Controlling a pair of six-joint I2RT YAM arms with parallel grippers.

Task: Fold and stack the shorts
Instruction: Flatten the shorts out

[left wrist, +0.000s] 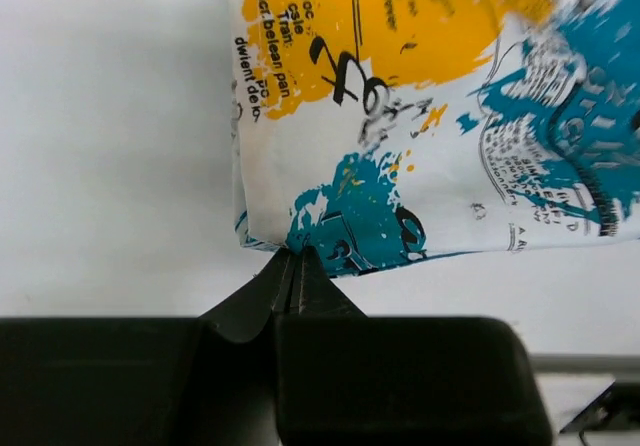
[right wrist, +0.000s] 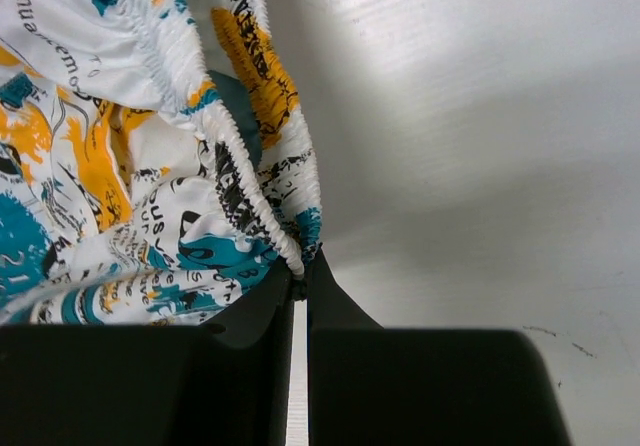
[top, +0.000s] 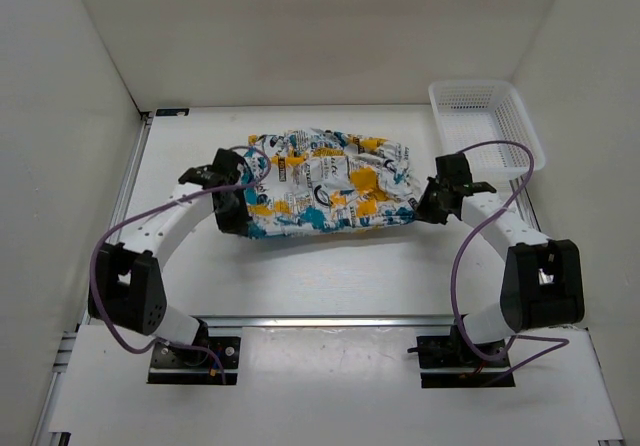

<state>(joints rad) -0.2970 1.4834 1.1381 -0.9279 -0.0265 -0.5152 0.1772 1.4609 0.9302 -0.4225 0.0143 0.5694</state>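
Note:
One pair of white shorts point(top: 325, 181) with yellow, teal and black print lies spread across the table's middle. My left gripper point(top: 236, 209) is shut on the shorts' near left corner, a teal-printed hem corner point(left wrist: 330, 228) pinched between the fingertips point(left wrist: 293, 258). My right gripper point(top: 428, 202) is shut on the shorts' right end, with the white elastic waistband point(right wrist: 262, 211) gripped at the fingertips point(right wrist: 303, 266). The cloth between the grippers looks wrinkled and slack.
A white plastic basket point(top: 487, 121) stands at the back right, just behind the right arm. White walls close in the table at the left, back and right. Purple cables loop off both arms.

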